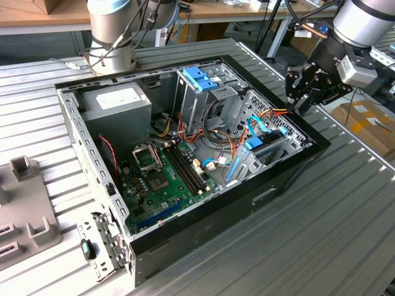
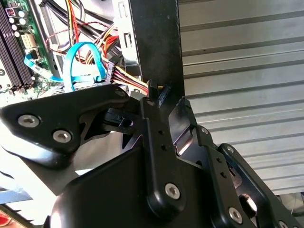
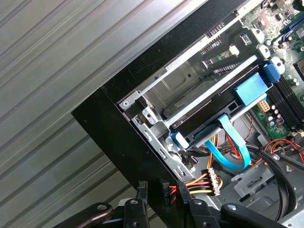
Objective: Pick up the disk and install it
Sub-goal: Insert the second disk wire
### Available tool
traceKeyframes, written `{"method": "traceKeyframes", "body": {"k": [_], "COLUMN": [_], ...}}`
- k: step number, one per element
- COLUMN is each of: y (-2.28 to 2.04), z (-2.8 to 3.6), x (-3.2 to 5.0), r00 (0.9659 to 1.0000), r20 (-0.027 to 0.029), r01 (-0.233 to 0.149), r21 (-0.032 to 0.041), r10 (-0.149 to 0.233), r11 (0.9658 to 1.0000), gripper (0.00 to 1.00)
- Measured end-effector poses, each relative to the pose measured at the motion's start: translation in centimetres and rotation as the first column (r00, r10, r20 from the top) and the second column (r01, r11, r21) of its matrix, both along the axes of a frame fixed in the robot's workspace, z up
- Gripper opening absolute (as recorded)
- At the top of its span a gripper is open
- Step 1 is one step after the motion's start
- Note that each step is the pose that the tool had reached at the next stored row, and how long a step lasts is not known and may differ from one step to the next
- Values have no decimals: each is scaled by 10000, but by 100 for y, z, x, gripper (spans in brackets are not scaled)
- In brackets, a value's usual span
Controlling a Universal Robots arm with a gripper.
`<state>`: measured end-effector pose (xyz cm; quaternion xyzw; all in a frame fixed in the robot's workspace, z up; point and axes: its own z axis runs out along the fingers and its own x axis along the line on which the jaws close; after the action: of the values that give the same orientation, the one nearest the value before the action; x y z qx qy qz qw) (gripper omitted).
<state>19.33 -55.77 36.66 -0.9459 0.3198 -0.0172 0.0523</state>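
From the exterior view's left, the ribbed metal surface [image 1: 345,203] carries a grey fixture block [image 1: 28,231], and next comes the open computer case [image 1: 185,154] lying on its side. Inside it I see the grey power-supply box [image 1: 117,102] at the far left corner, the green motherboard [image 1: 163,179] below it, and the tall metal cage with its blue bracket [image 1: 200,77] toward the middle. Further right, in the drive bay at the case's near right corner, sits the disk [image 1: 264,147] with its light-blue rails, already seated between the bay's metal walls; in the first wrist view the disk [image 3: 213,111] lies slotted in the bay with a blue ribbon cable [image 3: 235,152] curling just beside it. My pincer [image 1: 299,92] hangs at the exterior view's right, just over the case's black rim, apart from the disk. In the second wrist view my pincer [image 2: 166,102] has its fingers [image 2: 154,142] drawn close on either side of that black rim, holding nothing that I can make out.
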Motion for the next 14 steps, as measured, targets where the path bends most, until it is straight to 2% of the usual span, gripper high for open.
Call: {"method": "traceKeyframes", "body": {"k": [7,8,9,10,11,14], "y": [0,1,0,1,0,1], "z": [0,0,0,0,0,3], "x": [0,-1,0,0,0,0], "r00": [10000,10000,10000,10000,10000,10000], "r20": [5,6,6,7,8,10], "r01": [0,1,0,0,0,0], "r21": [0,0,0,0,0,0], "r10": [0,-1,0,0,0,0], "r11": [10000,10000,10000,10000,10000,10000], "gripper": [37,36,29,29,22,22]}}
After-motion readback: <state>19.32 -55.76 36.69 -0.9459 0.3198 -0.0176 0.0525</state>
